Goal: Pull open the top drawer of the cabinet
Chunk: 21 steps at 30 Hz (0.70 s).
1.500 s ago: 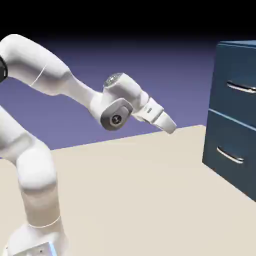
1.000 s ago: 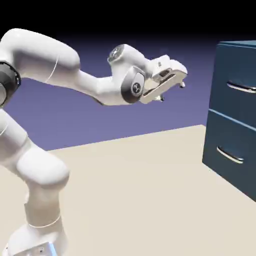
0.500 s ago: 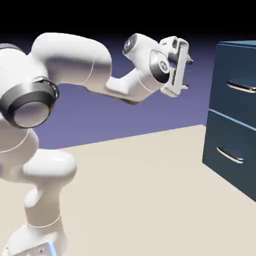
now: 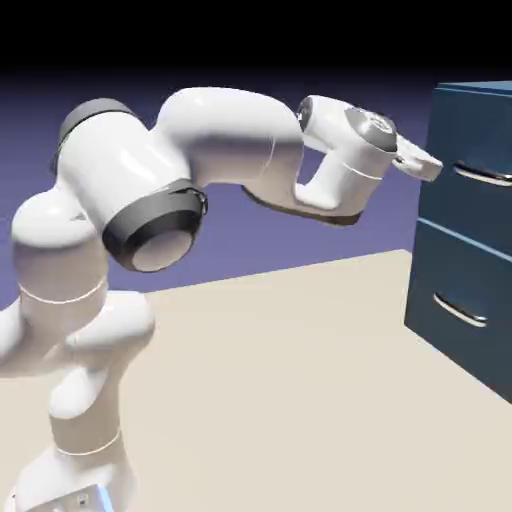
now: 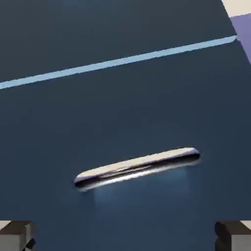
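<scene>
Hand view: the top drawer (image 5: 122, 122) fills almost the whole picture with its flat dark blue front, and its silver bar handle (image 5: 137, 167) lies slightly tilted in the lower middle, catching a pale sheen beneath it. A thin light blue seam crosses the upper part of the front. The two grey fingertips (image 5: 15, 234) sit in the bottom corners, spread wide apart with nothing between them, well short of the handle.

In the exterior view the cabinet (image 4: 470, 235) stands at the right edge of the table (image 4: 290, 400), with the top drawer (image 4: 478, 160) shut flush and the lower drawer (image 4: 465, 305) shut below it. The gripper (image 4: 425, 165) points at the upper front, just beside its handle (image 4: 484, 177) but apart from it. The table is plain beige; behind it a blue-violet backdrop darkens to black at the top.
</scene>
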Each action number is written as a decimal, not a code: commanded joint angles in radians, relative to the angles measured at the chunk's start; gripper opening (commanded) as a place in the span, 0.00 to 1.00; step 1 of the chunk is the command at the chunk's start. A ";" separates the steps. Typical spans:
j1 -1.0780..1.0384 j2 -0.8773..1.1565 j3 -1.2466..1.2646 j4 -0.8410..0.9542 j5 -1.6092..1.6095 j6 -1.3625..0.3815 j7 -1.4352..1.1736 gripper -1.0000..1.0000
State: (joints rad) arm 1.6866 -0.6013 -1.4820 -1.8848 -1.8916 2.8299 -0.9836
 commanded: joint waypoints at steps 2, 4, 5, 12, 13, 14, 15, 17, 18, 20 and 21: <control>0.073 -0.001 -0.064 0.040 -0.082 -0.009 -0.075 0.50; 0.145 -0.003 -0.128 0.080 -0.164 -0.018 -0.149 0.50; 0.181 -0.003 -0.160 0.100 -0.205 -0.022 -0.187 0.50; 0.435 -0.008 -0.385 0.240 -0.491 -0.054 -0.448 0.50; 0.471 -0.009 -0.417 0.260 -0.532 -0.058 -0.485 0.50; 0.507 -0.009 -0.449 0.280 -0.573 -0.063 -0.523 0.50; 0.544 -0.010 -0.481 0.300 -0.614 -0.067 -0.560 0.50; 0.616 -0.012 -0.545 0.340 -0.696 -0.076 -0.635 0.50; 0.652 -0.012 -0.577 0.360 -0.737 -0.081 -0.672 0.50; 0.715 -0.013 -0.633 0.395 -0.808 -0.088 -0.737 0.50; 0.715 -0.013 -0.633 0.395 -0.808 -0.088 -0.737 0.50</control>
State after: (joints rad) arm 2.4019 -0.6147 -2.1151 -1.4896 -2.6997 2.7414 -1.7203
